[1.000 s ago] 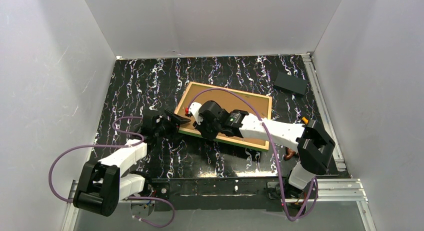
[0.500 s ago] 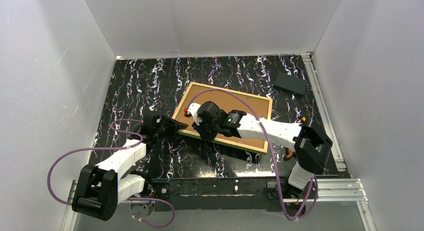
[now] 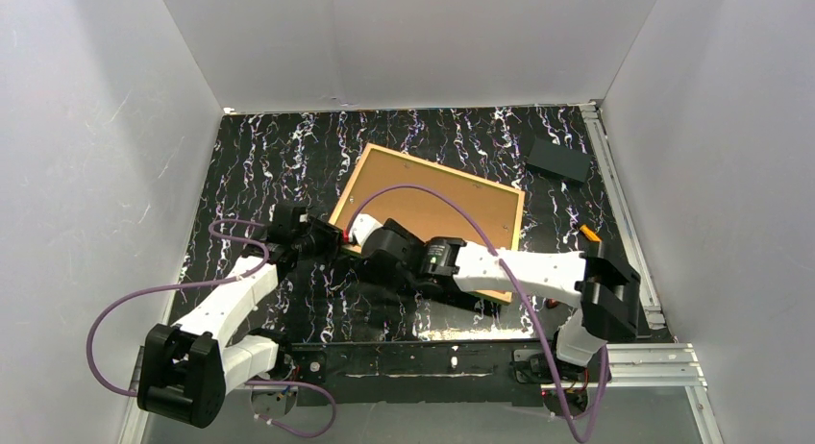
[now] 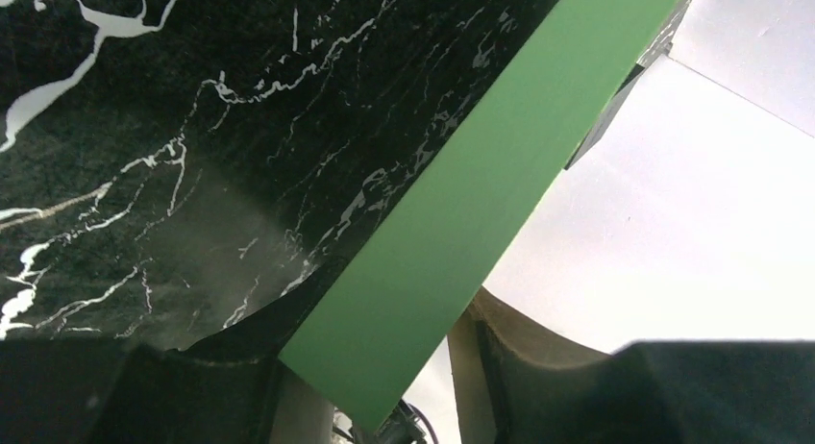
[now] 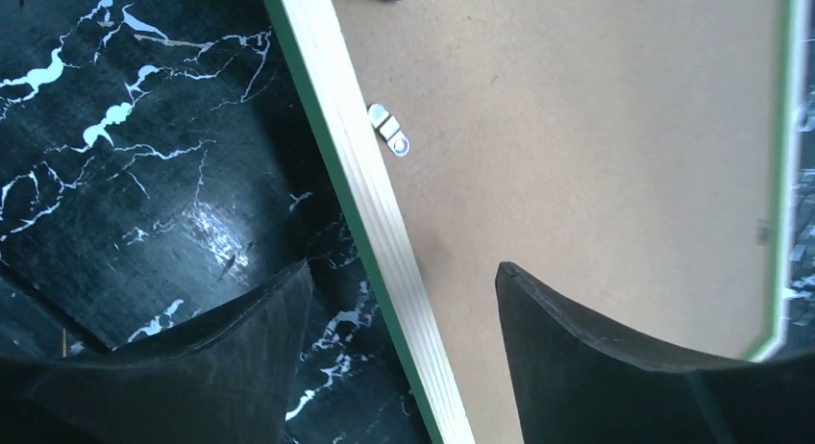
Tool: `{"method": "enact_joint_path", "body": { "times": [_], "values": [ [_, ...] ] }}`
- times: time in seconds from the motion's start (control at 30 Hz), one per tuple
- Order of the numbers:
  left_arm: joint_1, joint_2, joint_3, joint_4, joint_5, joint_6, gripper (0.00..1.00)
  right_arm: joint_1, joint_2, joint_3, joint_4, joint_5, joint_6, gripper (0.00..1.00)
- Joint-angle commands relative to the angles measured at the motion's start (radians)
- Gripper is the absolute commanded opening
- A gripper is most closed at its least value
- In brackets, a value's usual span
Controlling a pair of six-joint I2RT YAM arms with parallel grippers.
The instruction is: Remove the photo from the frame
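Thin rectangular green-edged picture frame (image 5: 346, 136) is lying back-side up, skewed, at the centre of the top view on the black white-veined marble-pattern worktop (image 3: 269, 165). Plain brown fibreboard backing panel (image 3: 437, 175) is sitting inside it, facing up. Small silver metal clip (image 5: 389, 130) is sitting on the panel just beside the pale wood rail.

Left hand (image 3: 325, 240) is sitting at the picture frame's left corner. Its fingers (image 4: 538, 386) are nearly closed, pinching the green border from both sides.

Right hand (image 5: 402, 271) is hanging wide open, straddling the lower-left rail. One finger is over the worktop and the other over the backing panel, gripping nothing.

Purple cable (image 3: 413, 187) is arcing across the panel.
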Motion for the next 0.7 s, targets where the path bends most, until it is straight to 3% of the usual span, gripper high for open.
{"method": "enact_joint_path", "body": {
  "times": [0.0,0.17,0.33,0.57,0.67],
  "values": [
    [-0.006,-0.018,0.067,-0.177,0.031,0.034,0.26,0.061,-0.097,-0.016,-0.057,0.227,-0.055,0.79],
    [-0.006,-0.018,0.086,-0.184,0.054,-0.010,0.27,0.136,-0.120,-0.051,-0.086,0.257,-0.111,0.82],
    [-0.007,-0.031,0.138,-0.245,0.065,-0.006,0.26,0.170,-0.070,-0.062,-0.110,0.392,-0.119,0.83],
    [-0.007,-0.033,0.154,-0.269,0.059,-0.011,0.27,0.190,0.056,-0.015,-0.150,0.665,-0.136,0.79],
    [-0.007,-0.035,0.160,-0.283,0.054,-0.006,0.27,0.190,0.094,-0.005,-0.154,0.734,-0.142,0.72]
  ]
}}
